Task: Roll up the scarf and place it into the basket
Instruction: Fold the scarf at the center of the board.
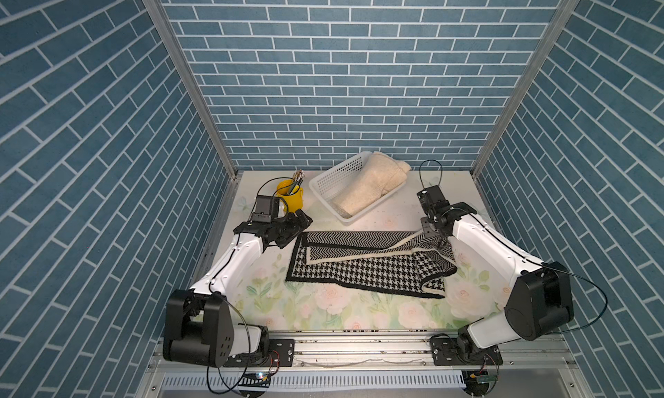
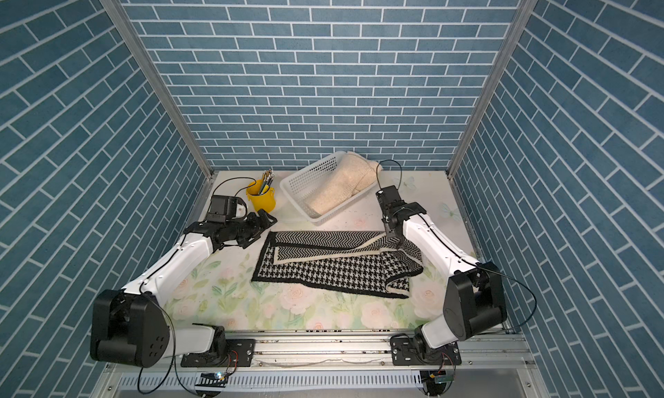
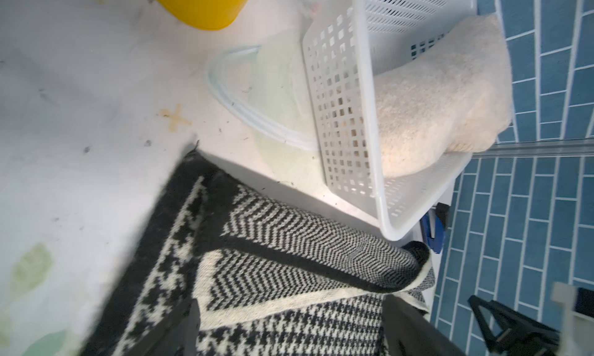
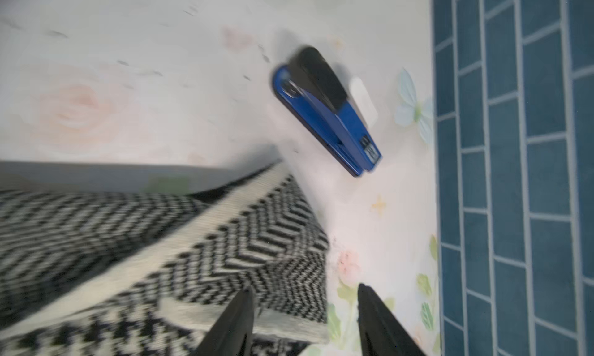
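The black-and-white scarf (image 1: 370,267) (image 2: 334,267) lies folded flat at the table's middle, herringbone layer over houndstooth. The white perforated basket (image 1: 336,184) (image 2: 305,180) (image 3: 340,113) stands behind it. My left gripper (image 1: 303,224) (image 2: 266,222) (image 3: 289,325) hovers at the scarf's left end, jaws wide apart and empty, with the scarf (image 3: 289,274) below them. My right gripper (image 1: 440,243) (image 2: 399,243) (image 4: 305,290) is open over the scarf's right end (image 4: 160,242). One of its fingers is above the cloth edge, the other above the table.
A cream rolled cloth (image 1: 370,188) (image 3: 434,91) fills the basket. A yellow bucket (image 1: 291,196) (image 2: 262,198) holding pens stands left of the basket. A blue stapler (image 4: 328,110) lies near the right wall. The table's pale printed pattern shows beside the basket.
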You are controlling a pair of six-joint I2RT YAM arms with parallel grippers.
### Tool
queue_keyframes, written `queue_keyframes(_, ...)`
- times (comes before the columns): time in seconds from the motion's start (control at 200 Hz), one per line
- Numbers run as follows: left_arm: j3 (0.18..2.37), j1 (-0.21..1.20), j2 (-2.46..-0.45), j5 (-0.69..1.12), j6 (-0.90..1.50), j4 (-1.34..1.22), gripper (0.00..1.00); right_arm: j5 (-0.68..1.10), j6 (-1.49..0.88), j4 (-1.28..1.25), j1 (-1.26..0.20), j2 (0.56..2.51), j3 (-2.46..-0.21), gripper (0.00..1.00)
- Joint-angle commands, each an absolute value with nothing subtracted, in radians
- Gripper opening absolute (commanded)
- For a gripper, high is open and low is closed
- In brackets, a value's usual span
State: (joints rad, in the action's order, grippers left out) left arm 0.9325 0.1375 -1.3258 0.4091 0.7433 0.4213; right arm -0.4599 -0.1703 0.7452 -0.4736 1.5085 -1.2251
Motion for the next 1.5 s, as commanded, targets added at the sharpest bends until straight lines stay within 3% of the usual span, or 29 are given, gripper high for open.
queue_keyframes(0.0,0.904,0.131,-1.295,0.337,0.694,0.536,0.95,-0.297,-0.067,0.680,-0.617,1.549,-1.228,0.56)
queue_keyframes(0.18,0.960,0.027,-1.229,0.316,0.674,0.579,1.00,-0.258,0.033,0.528,-0.772,1.602,-1.157,0.59)
queue_keyframes(0.455,1.056,-0.154,-1.339,0.365,0.606,0.616,1.00,-0.146,0.140,0.298,-0.954,1.758,-1.228,0.63)
queue_keyframes(0.975,1.007,-0.198,-1.338,0.437,0.592,0.576,1.00,-0.190,0.193,0.227,-0.994,2.102,-1.512,0.59)
queue_keyframes(1.19,0.998,-0.207,-1.346,0.451,0.581,0.569,1.00,-0.186,0.219,0.240,-0.994,2.187,-1.599,0.48)
queue_keyframes(1.36,0.991,-0.212,-1.345,0.459,0.575,0.563,1.00,-0.166,0.231,0.242,-0.994,2.240,-1.630,0.46)
queue_keyframes(1.495,0.988,-0.213,-1.345,0.466,0.575,0.563,1.00,-0.185,0.232,0.260,-0.994,2.262,-1.666,0.14)
